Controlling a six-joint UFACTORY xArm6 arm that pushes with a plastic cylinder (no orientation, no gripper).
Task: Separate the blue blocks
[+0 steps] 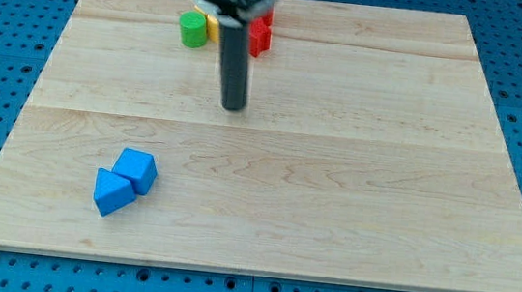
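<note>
Two blue blocks lie in the lower left of the frame on the wooden table (pixel 334 193), touching each other. The one further left, a blue wedge-like block (pixel 112 192), sits slightly lower; the blue cube (pixel 135 169) presses against its upper right side. Both are near the table's bottom left corner and well apart from everything else.

Moving right, a green cylinder (pixel 193 29) stands near the top edge of the table, with a sliver of a yellow block (pixel 212 27) just beside it, mostly hidden behind my rod. My tip (pixel 234 107) rests on the table in the upper middle of the frame, well above and to the right of the blue pair. I carry no jaws, only the rod. Just right of the rod stands a red block (pixel 260 35), its shape partly hidden.
</note>
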